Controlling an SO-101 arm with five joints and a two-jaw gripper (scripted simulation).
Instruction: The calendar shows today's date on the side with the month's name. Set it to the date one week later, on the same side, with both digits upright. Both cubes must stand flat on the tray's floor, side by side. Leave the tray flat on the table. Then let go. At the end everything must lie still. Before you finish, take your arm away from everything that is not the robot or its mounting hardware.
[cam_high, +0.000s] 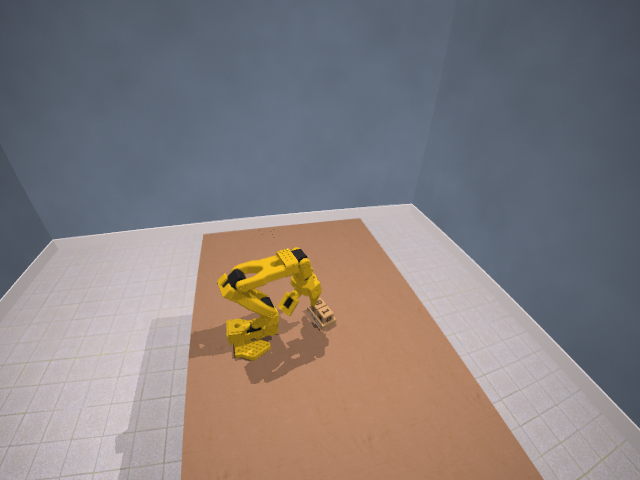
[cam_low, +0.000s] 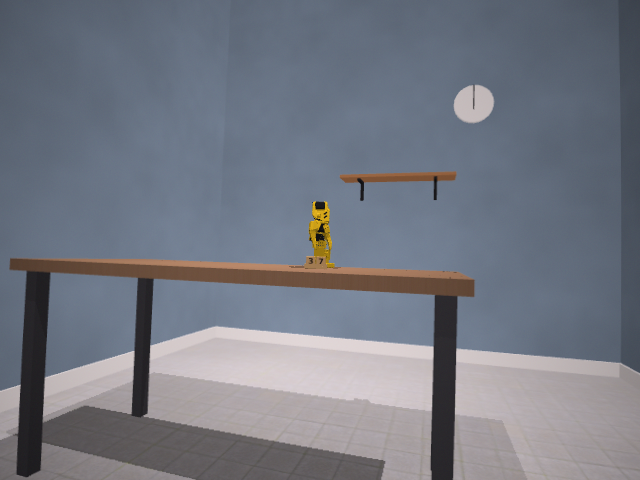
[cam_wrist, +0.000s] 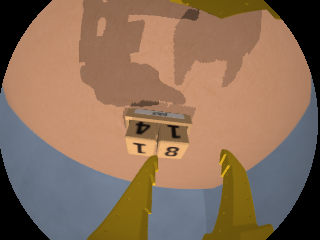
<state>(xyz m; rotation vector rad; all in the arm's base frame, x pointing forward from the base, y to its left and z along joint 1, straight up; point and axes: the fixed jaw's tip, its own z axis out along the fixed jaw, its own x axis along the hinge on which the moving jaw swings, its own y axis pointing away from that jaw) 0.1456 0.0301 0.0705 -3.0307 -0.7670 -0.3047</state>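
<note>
The tray (cam_wrist: 129, 120) (cam_high: 331, 323) lies on the table with its month label (cam_wrist: 159, 114) towards the arm's base. Above the label, read from that side, the cubes show 1 and 4, upright. The left cube (cam_wrist: 172, 142) (cam_high: 318, 302) has an 8 on top. The right cube (cam_wrist: 141, 140) (cam_high: 325, 312) has a 1 on top. They stand side by side in the tray; their far faces show 3 and 7 in the exterior view. My gripper (cam_wrist: 189, 156) is partly open with nothing between its fingers. It points down close to the cubes; one fingertip overlaps them in the wrist view.
The arm's base (cam_high: 250, 338) stands on the brown table (cam_high: 361, 392), left of the tray in the top view. The arm's shadow falls beside the tray. A wall shelf (cam_low: 398, 177) and a clock (cam_low: 473, 103) are far behind the table.
</note>
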